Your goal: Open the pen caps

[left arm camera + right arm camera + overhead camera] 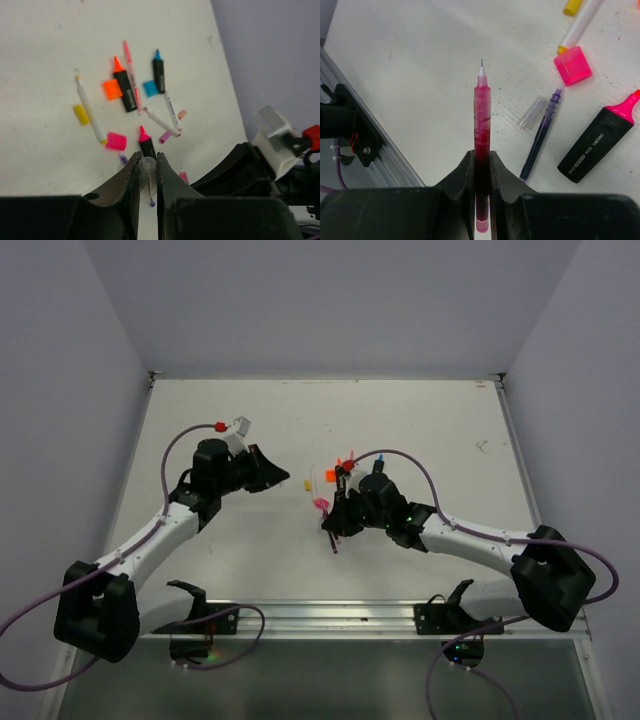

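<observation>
- Check the right gripper [481, 159] at the bottom centre of the right wrist view. Its fingers are clenched on a thin pink pen [481, 110], which is uncapped, with its bare tip pointing to the top of the frame.
- Right of that pen, you see a clear cap [532, 112] lying loose on the table, just beside the tip end of a purple pen [540, 137].
- Toward the right edge, you see a black highlighter [597, 145] with its pink tip exposed. A pink cap [573, 65] lies apart from it in the upper right.
- Check the left gripper [147, 169] at the bottom centre of the left wrist view. Its fingers grasp a small translucent cap [147, 163], held off the table.
- In the middle of that frame, more caps lie loose:
  - The orange cap [112, 89] touches the orange-tipped highlighter [126, 92].
  - The blue cap [150, 88] sits just beside the blue-tipped highlighter [158, 75].
  - The yellow cap [80, 114] sits just beside a white pen [91, 110].
- In the top view, both arms reach over the middle of the table [420, 420]. The scattered pens lie between the two grippers, nearer the right one.
</observation>
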Controlling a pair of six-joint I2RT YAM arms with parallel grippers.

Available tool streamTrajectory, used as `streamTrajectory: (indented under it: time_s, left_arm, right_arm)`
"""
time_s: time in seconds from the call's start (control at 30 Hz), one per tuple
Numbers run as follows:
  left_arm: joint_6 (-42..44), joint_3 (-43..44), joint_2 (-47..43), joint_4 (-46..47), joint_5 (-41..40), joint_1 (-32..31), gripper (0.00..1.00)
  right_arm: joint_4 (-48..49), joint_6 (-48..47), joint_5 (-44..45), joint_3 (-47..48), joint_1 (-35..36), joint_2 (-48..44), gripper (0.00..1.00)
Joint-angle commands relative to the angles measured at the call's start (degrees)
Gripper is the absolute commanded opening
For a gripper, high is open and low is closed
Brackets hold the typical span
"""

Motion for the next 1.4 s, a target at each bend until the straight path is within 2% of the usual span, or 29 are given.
streamTrajectory:
  time_s: [0.0, 0.2, 0.37, 0.83, 1.23, 1.37]
  left_arm:
    - [1.62, -1.01, 4.32, -10.02, -4.11, -2.95, 0.08]
    - [-0.75, -0.14, 13.09, -11.69, -9.47, -9.02, 0.09]
    - [-1.73, 0.92, 17.42, -13.19, -12.45, -10.52, 0.10]
    - [-3.84, 2.33, 25.95, -10.20, -13.08, -14.82, 0.13]
    - [-2.69, 4.43, 28.23, -11.95, -13.87, -15.00, 0.26]
    - [-2.25, 4.70, 28.50, -12.66, -14.22, -15.00, 0.29]
  right_arm:
    - [-5.23, 1.95, 6.31, 3.91, 0.70, 3.30, 0.00]
    - [-7.24, 4.32, 9.82, 7.61, 2.55, 9.88, 0.00]
    - [-6.91, 7.92, 12.03, 9.45, 3.69, 13.67, 0.00]
    - [-6.02, 12.14, 12.56, 15.08, 5.89, 23.16, 0.01]
    - [-6.99, 12.85, 13.87, 15.43, 5.89, 23.79, 0.29]
    - [-7.52, 12.76, 14.14, 15.35, 5.80, 22.73, 0.34]
